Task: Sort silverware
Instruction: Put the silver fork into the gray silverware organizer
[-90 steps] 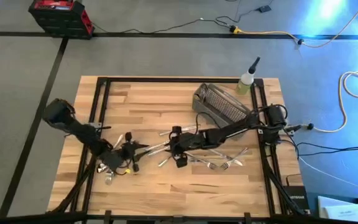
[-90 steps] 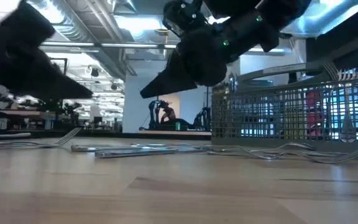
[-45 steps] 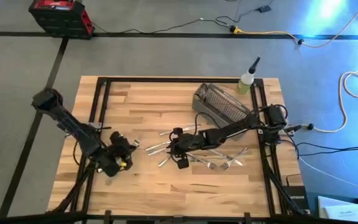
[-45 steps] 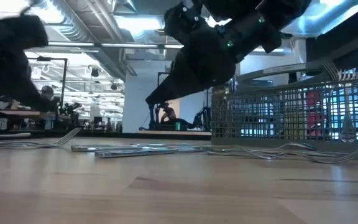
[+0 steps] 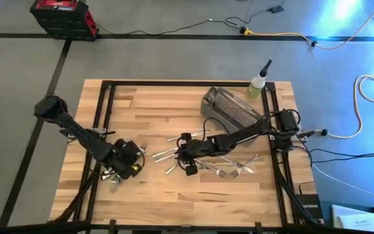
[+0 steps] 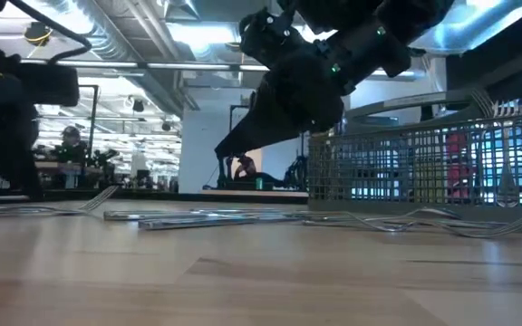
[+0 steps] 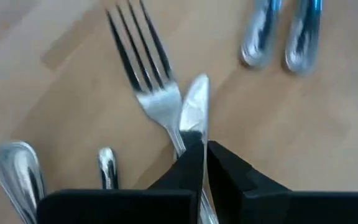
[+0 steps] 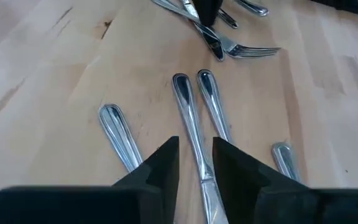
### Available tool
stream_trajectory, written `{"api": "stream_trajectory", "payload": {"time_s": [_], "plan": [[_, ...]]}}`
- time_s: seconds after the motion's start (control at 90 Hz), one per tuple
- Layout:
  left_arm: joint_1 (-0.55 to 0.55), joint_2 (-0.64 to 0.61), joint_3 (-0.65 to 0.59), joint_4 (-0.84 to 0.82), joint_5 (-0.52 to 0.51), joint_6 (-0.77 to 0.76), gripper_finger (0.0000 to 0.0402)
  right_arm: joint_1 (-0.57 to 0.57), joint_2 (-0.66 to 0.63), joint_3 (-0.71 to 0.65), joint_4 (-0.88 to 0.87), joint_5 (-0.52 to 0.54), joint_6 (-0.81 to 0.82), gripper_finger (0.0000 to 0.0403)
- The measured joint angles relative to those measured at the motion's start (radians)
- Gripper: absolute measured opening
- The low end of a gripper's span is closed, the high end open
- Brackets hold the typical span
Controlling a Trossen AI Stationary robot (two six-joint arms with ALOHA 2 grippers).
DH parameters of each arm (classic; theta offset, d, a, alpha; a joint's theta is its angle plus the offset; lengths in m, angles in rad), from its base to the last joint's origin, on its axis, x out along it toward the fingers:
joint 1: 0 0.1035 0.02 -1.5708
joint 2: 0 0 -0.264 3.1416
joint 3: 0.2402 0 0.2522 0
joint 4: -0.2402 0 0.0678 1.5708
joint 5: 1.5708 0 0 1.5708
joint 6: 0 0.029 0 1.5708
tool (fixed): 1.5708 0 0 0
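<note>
The silverware lies loose on the wooden table: a spread of forks and knives (image 5: 229,168) at mid-table and a few pieces (image 5: 112,181) at the left. My left gripper (image 5: 132,161) is over the left pieces, shut, with a knife and a fork (image 7: 146,81) at its fingertips. My right gripper (image 5: 182,151) hangs open above the middle spread, and in its wrist view its fingers stand on either side of a handle (image 8: 194,127) without touching it. The knife is at my left gripper's two closed fingers (image 7: 188,163). The knife's rounded end (image 7: 196,90) sticks out past the fingertips, beside the fork's neck. I cannot tell whether the knife is clear of the table.
A gray wire-mesh basket (image 5: 231,107) lies at the far right of the table, with a squeeze bottle (image 5: 258,84) behind it. Dark frame rails (image 5: 102,117) run along the table's left, right and far sides. Bare wood shows at the near edge.
My left gripper has drawn back toward the table's left and near edges, away from the middle spread, and tipped to point more downward. My right gripper has stayed nearly where it was above the middle spread.
</note>
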Motion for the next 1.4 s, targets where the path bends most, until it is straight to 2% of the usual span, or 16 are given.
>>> {"api": "stream_trajectory", "payload": {"time_s": [0.144,0.322,0.5,0.633,0.711,0.844,0.911,1.133,1.256,1.4], "plan": [[-0.001,0.0,0.0,-0.001,0.024,0.016,0.0007,0.0,0.0,0.0,0.0,-0.021,-0.018,0.0011],[0.0,0.0,-0.005,-0.003,0.025,0.019,0.0007,0.0,0.0,0.0,-0.022,-0.024,-0.012,0.0003],[0.0,0.0,-0.009,-0.007,0.025,0.016,0.0007,0.0,-0.036,-0.001,-0.264,-0.024,0.078,0.0],[0.0,0.0,-0.009,-0.004,0.018,0.016,0.0007,0.021,-0.081,-0.001,-0.364,-0.025,0.171,0.0],[0.0,0.0,-0.009,-0.003,0.018,0.016,0.0007,0.045,-0.113,0.002,-0.44,-0.04,0.282,0.0],[-0.001,0.0,-0.009,-0.003,0.017,0.016,0.0007,0.105,-0.157,0.048,-0.731,-0.044,0.491,0.0],[0.0,0.0,-0.009,-0.003,0.013,0.023,0.0007,0.139,-0.159,0.055,-0.821,-0.044,0.568,0.0],[0.0,0.0,-0.009,-0.003,-0.016,0.021,0.0007,0.206,-0.132,0.037,-0.817,-0.006,0.64,0.0],[0.0,0.0,-0.009,-0.002,-0.023,0.018,0.0007,0.204,-0.11,0.036,-0.824,0.035,0.639,0.0001],[0.0,0.0,-0.01,-0.003,-0.024,0.021,0.0007,0.187,-0.085,0.036,-0.826,0.035,0.637,0.0001]]}}
